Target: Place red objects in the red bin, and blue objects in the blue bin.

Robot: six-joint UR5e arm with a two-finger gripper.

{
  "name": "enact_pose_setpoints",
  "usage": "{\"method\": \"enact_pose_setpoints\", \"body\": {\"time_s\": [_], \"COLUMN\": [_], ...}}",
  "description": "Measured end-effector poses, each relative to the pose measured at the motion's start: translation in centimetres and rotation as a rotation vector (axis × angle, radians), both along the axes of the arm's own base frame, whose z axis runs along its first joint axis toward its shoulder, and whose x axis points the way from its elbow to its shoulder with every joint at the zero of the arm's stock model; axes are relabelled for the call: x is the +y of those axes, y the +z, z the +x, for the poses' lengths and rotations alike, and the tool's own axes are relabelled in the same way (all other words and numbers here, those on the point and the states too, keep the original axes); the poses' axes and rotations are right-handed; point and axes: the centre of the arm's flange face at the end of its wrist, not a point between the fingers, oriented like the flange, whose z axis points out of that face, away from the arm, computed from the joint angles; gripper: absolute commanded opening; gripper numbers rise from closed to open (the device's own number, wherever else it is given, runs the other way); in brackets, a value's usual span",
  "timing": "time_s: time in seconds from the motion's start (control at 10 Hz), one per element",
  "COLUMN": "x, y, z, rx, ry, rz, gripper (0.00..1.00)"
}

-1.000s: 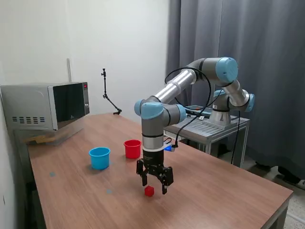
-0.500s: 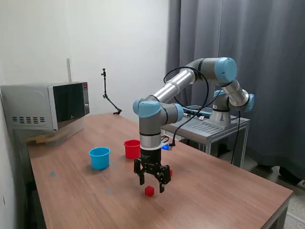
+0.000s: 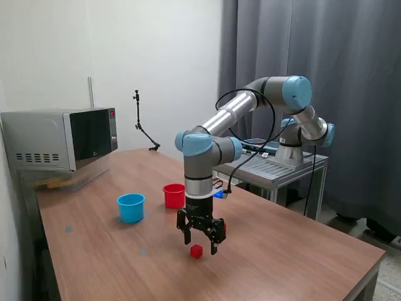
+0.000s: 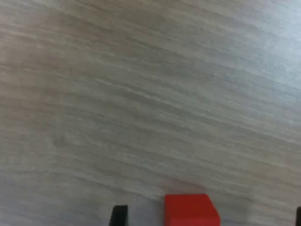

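Claw hangs low over the brown wood-grain tabletop, black fingers spread wide, nothing between them, not touching anything that I can see. Small bright red cube sits on the table right under it, just below the fingertips; in the wrist view the cube shows between the two dark finger edges, apart from both. Step in hand looks like the reach for this cube, grasp not yet made. Next move, I'd say: drop straight down so the fingers straddle the cube, close, then lift and carry it to the small round red plastic cup.

A sliver of red shows just behind the claw on the exterior view's right, possibly a second cube, too hidden to tell. Red cup stands further back, near the arm's lower section, with the round light blue plastic cup beside it on the exterior view's left. A dark blue bit peeks out behind the arm, unclear what. Grey microwave sits at the far end of the table.
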Motion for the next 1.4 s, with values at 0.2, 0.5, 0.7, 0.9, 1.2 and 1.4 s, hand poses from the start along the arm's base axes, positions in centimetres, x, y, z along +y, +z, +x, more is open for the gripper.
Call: {"method": "enact_pose_setpoints", "body": {"time_s": [0.2,0.5,0.7,0.9,1.2,1.4], "x": [-0.12,-0.20,-0.23,-0.23,-0.23,-0.28], "y": [-0.06,-0.23,-0.06,0.04,-0.56,-0.80], "z": [0.04,0.06,-0.07,-0.13,-0.24,-0.32], "rx": [-0.001,-0.003,0.003,0.006,0.001,0.000], "ry": [-0.001,-0.003,-0.003,-0.003,-0.003,-0.003], "rz": [0.000,0.001,0.001,0.001,0.002,0.002], "gripper": [1.00,1.00,1.00,1.00,1.00,1.00]}}
